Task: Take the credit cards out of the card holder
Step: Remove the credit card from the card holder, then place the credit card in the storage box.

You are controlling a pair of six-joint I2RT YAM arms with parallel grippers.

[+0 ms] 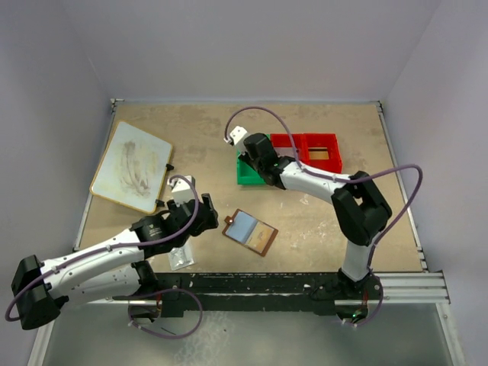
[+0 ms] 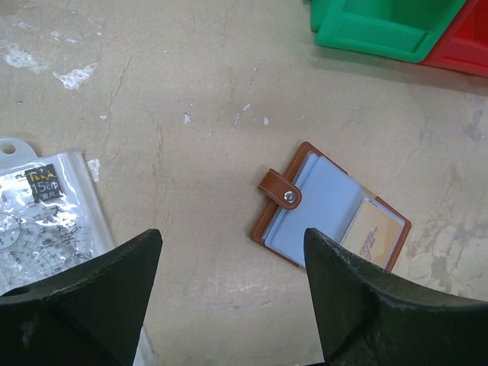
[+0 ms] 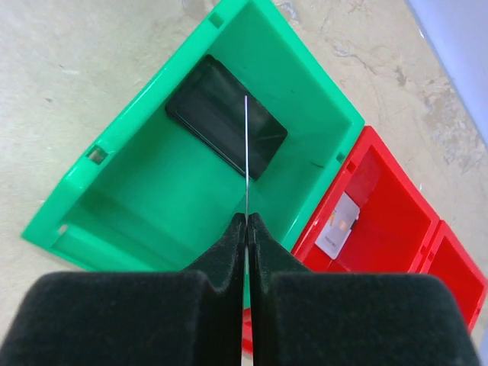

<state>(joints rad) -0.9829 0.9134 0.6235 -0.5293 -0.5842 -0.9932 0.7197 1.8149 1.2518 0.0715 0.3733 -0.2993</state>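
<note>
The table (image 1: 320,221) offers nothing to brace against, so the biggest risk concerns the wallet (image 2: 324,202). It lies open and unheld near the middle, and could slide or flip shut if one arm tugs at a card with nothing pinning it down. The green bin (image 3: 145,198) sits directly under the right gripper (image 3: 246,221), which is pinched tight on a thin card (image 3: 246,145) held upright and seen edge-on. Let go from up there, the card could land on the black slab (image 3: 225,114) already inside, glance off the rim, or tip into the neighbouring red bin (image 3: 381,221), where a pale card (image 3: 336,225) lies. The left gripper (image 2: 230,236) hangs with its fingers spread wide and nothing between them, over bare table between the wallet and a clear packet (image 2: 46,229). A careless descent could snag the packet or shove the wallet aside. The tan card (image 2: 371,231) sits flat in the wallet's right-hand pocket, showing little edge, so a grip may close on the pocket flap too.
</note>
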